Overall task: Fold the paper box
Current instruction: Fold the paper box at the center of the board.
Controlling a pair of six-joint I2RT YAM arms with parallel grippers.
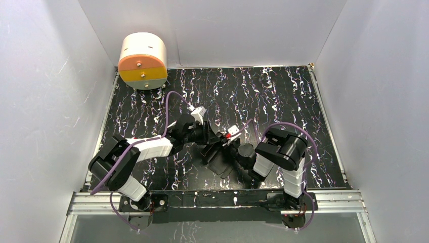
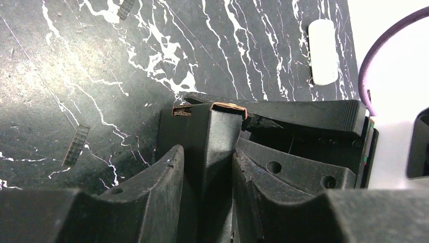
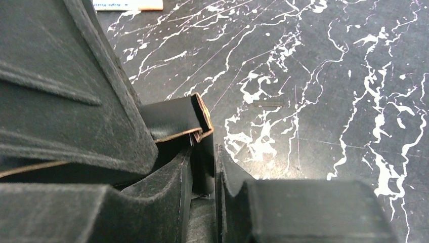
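The paper box [image 1: 220, 163] is matte black card, partly folded, lying at the table's middle near the front. Both grippers meet on it. From the left, my left gripper [image 1: 209, 144] is shut on an upright folded wall of the paper box [image 2: 218, 126], which fills the gap between its fingers [image 2: 164, 177]. Coming from the right, my right gripper [image 1: 236, 152] pinches a thin flap of the paper box [image 3: 174, 117] whose brown cut edge curls just above the jaws. In that view a wide black panel covers the left side. The right gripper's [image 3: 203, 152] jaws stand narrow with card between them.
A round cream container with an orange and yellow face [image 1: 143, 61] stands at the back left corner. White walls close in the marbled table [image 1: 283, 96] on three sides. A white pad [image 2: 323, 50] and small ridged strips [image 2: 76, 144] lie on the surface.
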